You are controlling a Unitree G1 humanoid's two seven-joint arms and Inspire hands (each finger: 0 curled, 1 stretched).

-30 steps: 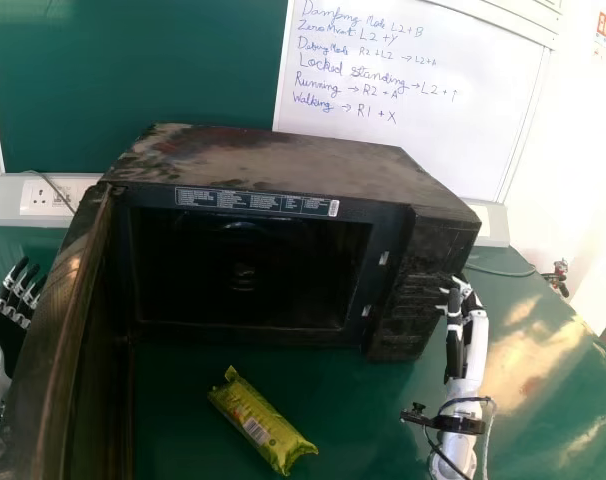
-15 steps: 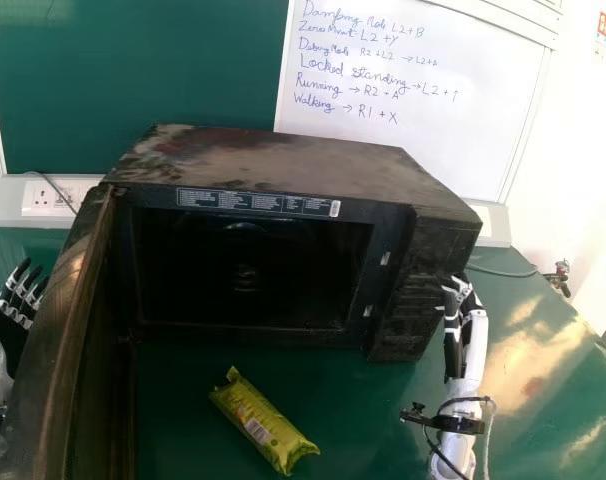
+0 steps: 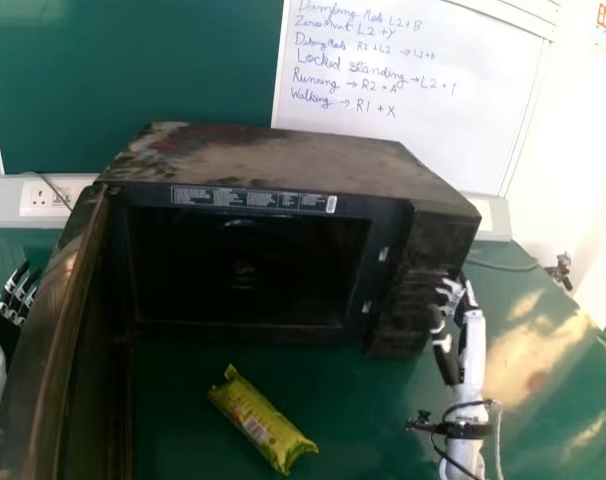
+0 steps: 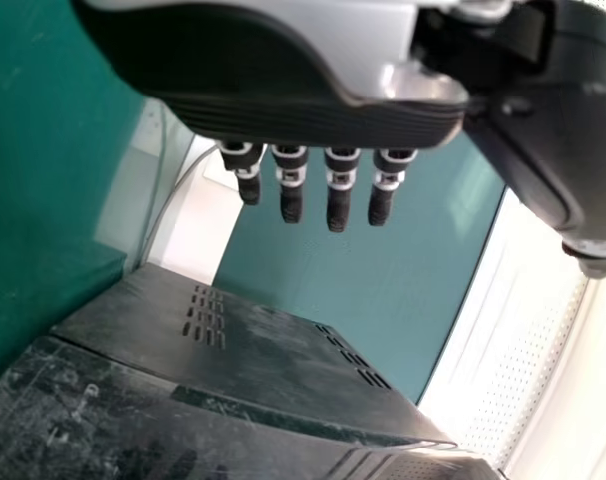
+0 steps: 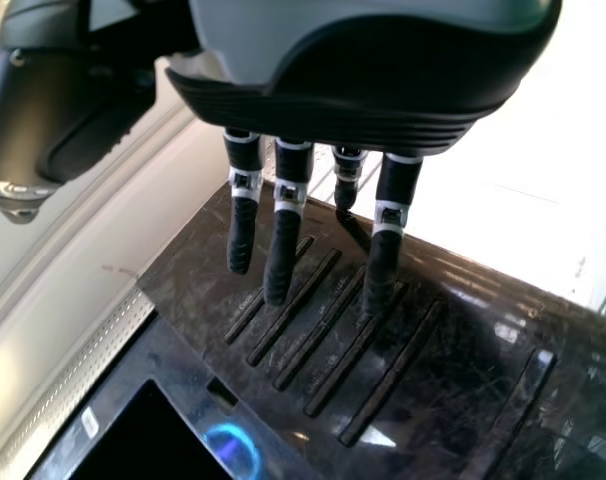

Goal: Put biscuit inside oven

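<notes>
Biscuit packet (image 3: 263, 418), yellow-green and sealed-looking, lies flat on the green worktop (image 3: 178, 435), just in front of the oven (image 3: 273, 160). Its long axis runs slantwise: the far end points toward the door side, the near end toward me and my right arm.

My right robot hand (image 3: 463, 309) is the nearer one. It is beside the oven's control panel (image 3: 408, 285), fingers extended and loosely spread, with nothing in its grasp; whether a fingertip touches the panel I cannot tell. From there the packet lies to the left and closer to me, so I judge the next move to be back and inward, the palm turned to straddle the packet's narrow width.

My left robot hand (image 3: 5, 335) is farther off, open and empty, on the outer side of the open door (image 3: 58, 330). That door stands between it and the packet, and would likely block a direct reach.

The oven cavity (image 3: 303, 280) faces me, dark inside; I make out no food in it. Its floor seems slightly raised, so I expect the packet to need lifting over the front lip.
</notes>
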